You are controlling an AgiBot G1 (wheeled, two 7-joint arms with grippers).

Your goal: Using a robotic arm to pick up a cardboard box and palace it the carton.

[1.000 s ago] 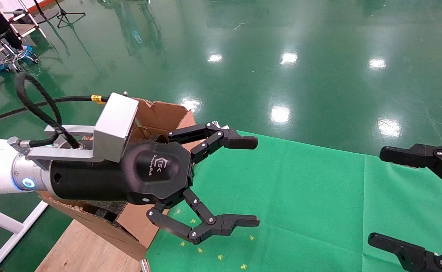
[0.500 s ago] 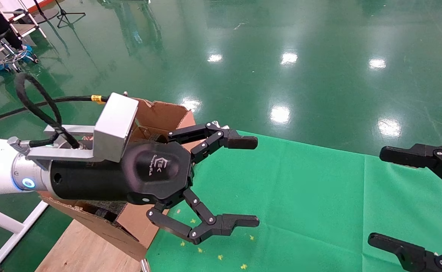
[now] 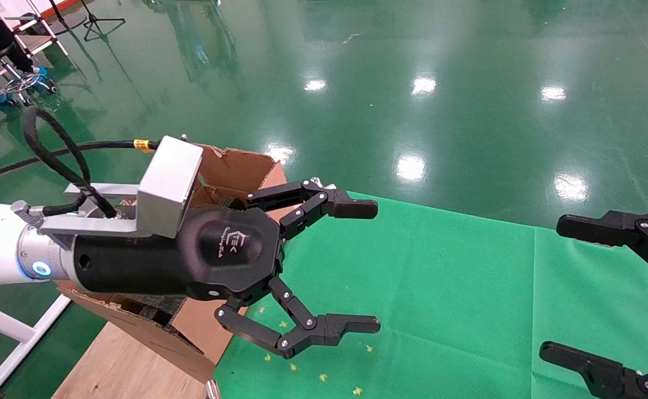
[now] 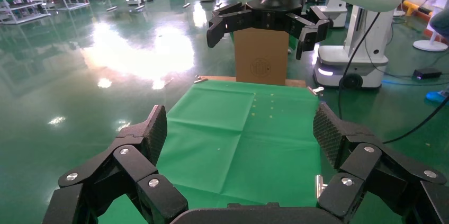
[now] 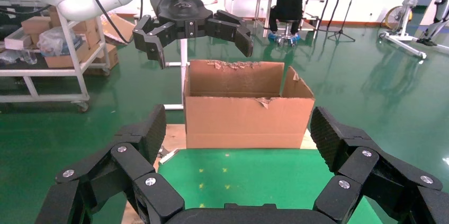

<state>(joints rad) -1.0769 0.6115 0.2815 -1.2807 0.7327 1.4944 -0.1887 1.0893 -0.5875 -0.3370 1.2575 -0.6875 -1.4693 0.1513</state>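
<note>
Overhead, the robotic arm (image 3: 3, 249) reaches in from the robot's left, and its left tool (image 3: 365, 266) hangs above the green cloth (image 3: 440, 288) just beside the carton (image 3: 235, 166), fingers spread wide with nothing between them. Its black body and grey metal block (image 3: 169, 185) hide much of the carton's opening in the head view. The carton stands on the wooden worktop (image 3: 113, 366) at the cloth's left end, flaps up and ragged along the top edge; the right wrist view shows it upright, with the left tool (image 5: 193, 28) above it. The right tool (image 3: 556, 288) hovers over the cloth's far end, well apart from the carton, its fingers also spread and empty. No small cardboard box shows on the cloth. Tiny yellow specks (image 3: 324, 377) dot the cloth near the carton.
</note>
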